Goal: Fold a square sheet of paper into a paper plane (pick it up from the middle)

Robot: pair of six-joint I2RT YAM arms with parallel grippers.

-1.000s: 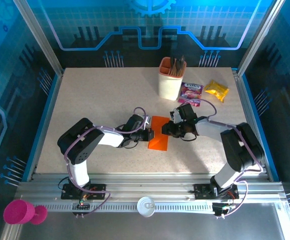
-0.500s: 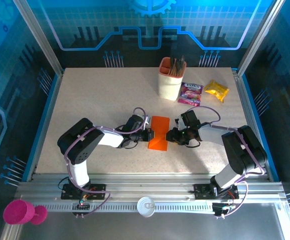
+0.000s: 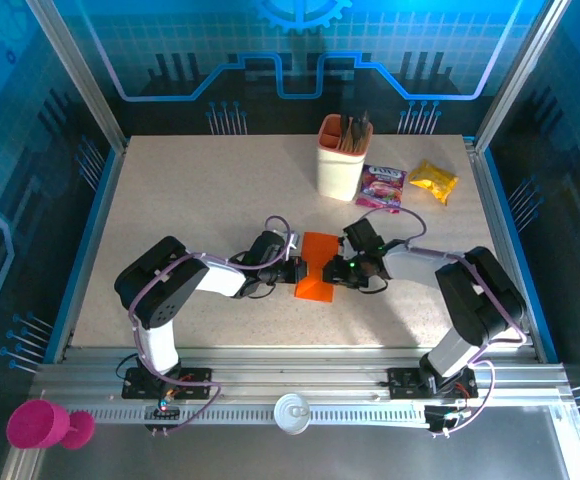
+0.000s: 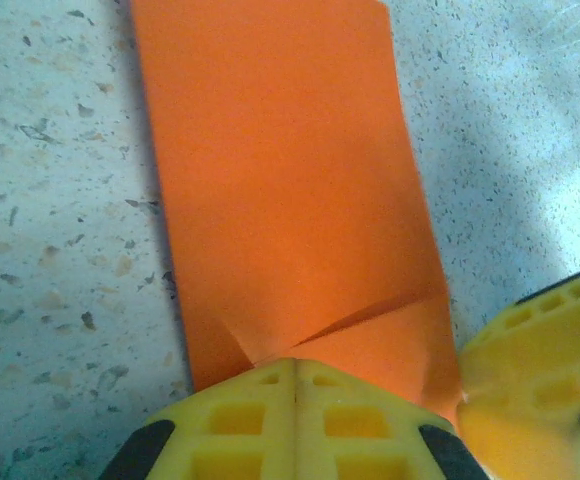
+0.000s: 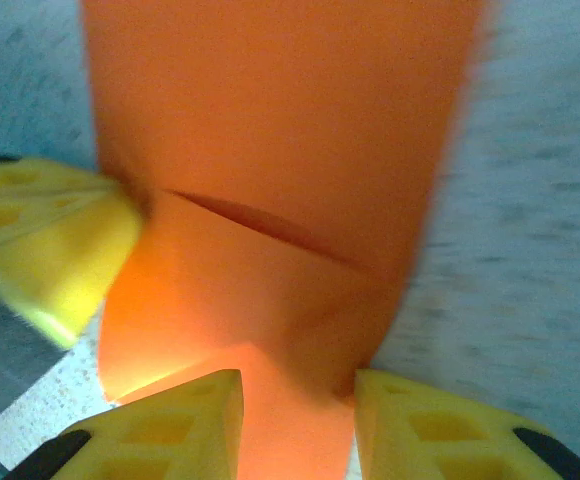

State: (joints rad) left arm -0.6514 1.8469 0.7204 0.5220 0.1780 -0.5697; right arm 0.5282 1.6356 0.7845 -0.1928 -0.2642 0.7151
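The square sheet of paper lies folded into a bright orange upright rectangle at the table's middle, between both grippers. My left gripper is at its left edge, shut, tips resting on the paper, where short creases spread from them. My right gripper is at the right edge, fingers apart, and a raised flap of the paper stands between them. A yellow finger of the left gripper touches the sheet's left side in the right wrist view.
A peach cup holding dark sticks stands behind the paper. A purple snack packet and a yellow one lie at the back right. A pink cup sits off the table at the near left.
My right gripper has moved down and toward the near side at the paper's right edge. The left gripper has stayed pressed at the left edge.
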